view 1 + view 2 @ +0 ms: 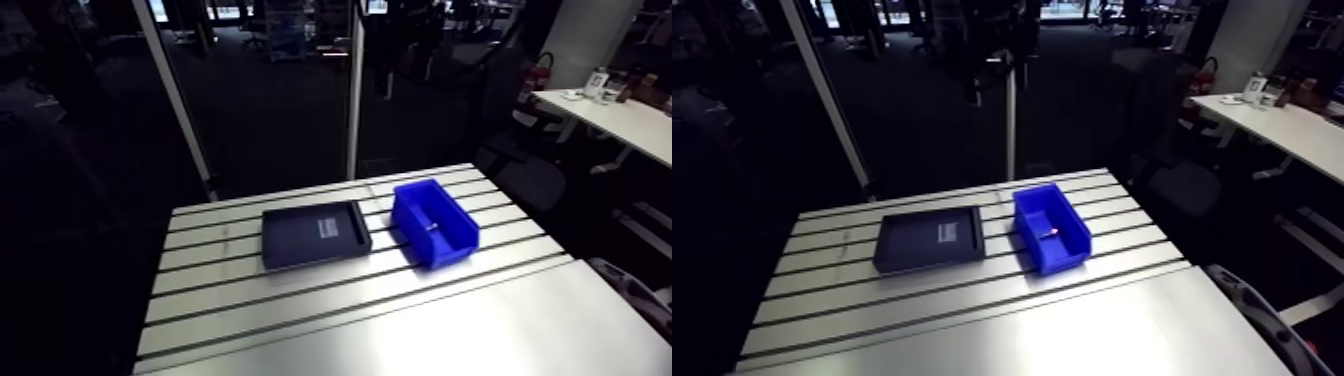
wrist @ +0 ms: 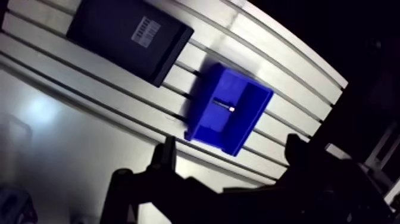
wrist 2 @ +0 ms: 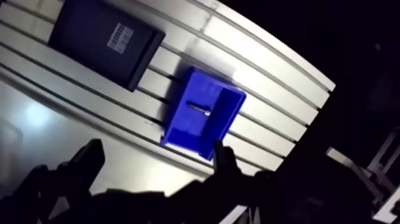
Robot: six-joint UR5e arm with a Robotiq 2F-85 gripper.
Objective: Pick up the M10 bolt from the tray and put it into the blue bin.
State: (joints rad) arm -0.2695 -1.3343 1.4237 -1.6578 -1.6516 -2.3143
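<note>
From my arm view, the slotted table point(image 1: 400, 320) carries two things side by side. On the left lies a flat dark tray point(image 1: 300, 245), square to the slots, with a pale label point(image 1: 328, 226) on the half of its face nearer the bin. Just to its right, close but with a strip of bare table between them, stands the blue bin point(image 1: 447, 250), upright and turned a little off the line of the slots. The M10 bolt point(image 2: 223, 105) lies inside that bin, on its floor near the middle; I read it as a thin dark shank with one bright end, lying flat. In the wrist view I see my hand point(image 2: 231, 143) well above the table, its two dark fingers point(image 2: 168, 152) spread wide with nothing pinched between them and touching nothing. The bin with the bolt sits ahead of the hand, roughly in line with the gap between the fingers, and the tray lies further ahead and off to one side
</note>
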